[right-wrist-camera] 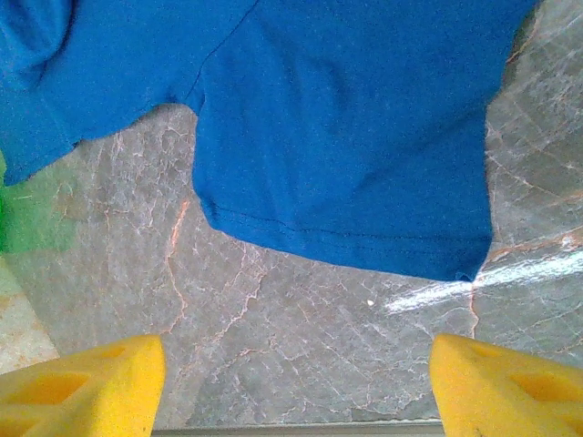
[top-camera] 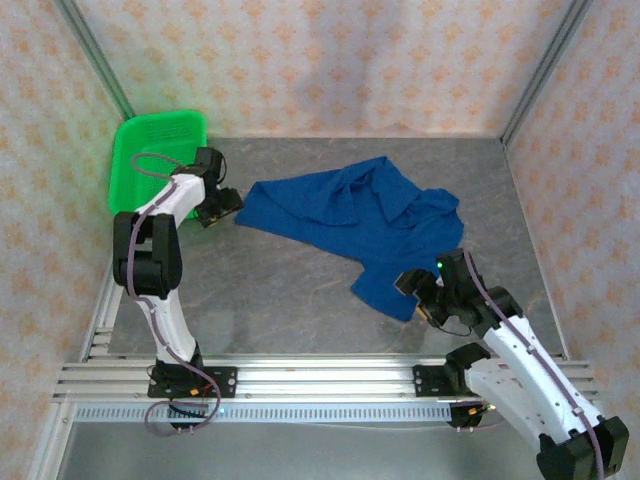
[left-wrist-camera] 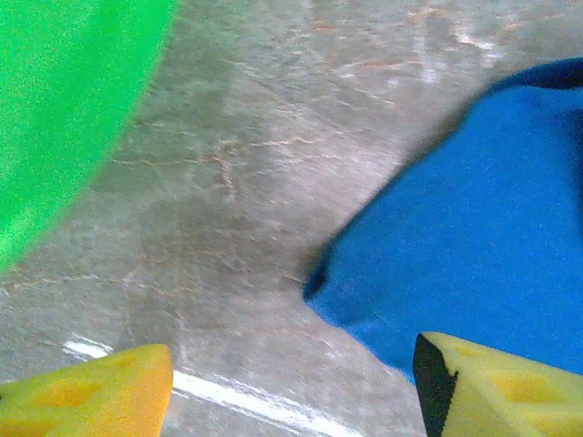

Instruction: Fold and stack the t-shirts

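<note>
A royal-blue t-shirt (top-camera: 355,215) lies crumpled and spread across the middle of the grey table, plain side up. My left gripper (top-camera: 222,208) sits at the shirt's left corner (left-wrist-camera: 474,237), jaws open, nothing between its yellow fingers (left-wrist-camera: 91,391); the right finger overlaps the cloth's edge in the left wrist view. My right gripper (top-camera: 432,296) hovers at the shirt's near right hem (right-wrist-camera: 355,246), open, with bare table between its fingers (right-wrist-camera: 496,387).
A green plastic basket (top-camera: 150,150) stands at the back left corner, close behind the left arm; its blurred wall (left-wrist-camera: 64,100) shows beside the left gripper. Patterned walls enclose the table. Bare marble-grey table (top-camera: 280,300) lies in front of the shirt.
</note>
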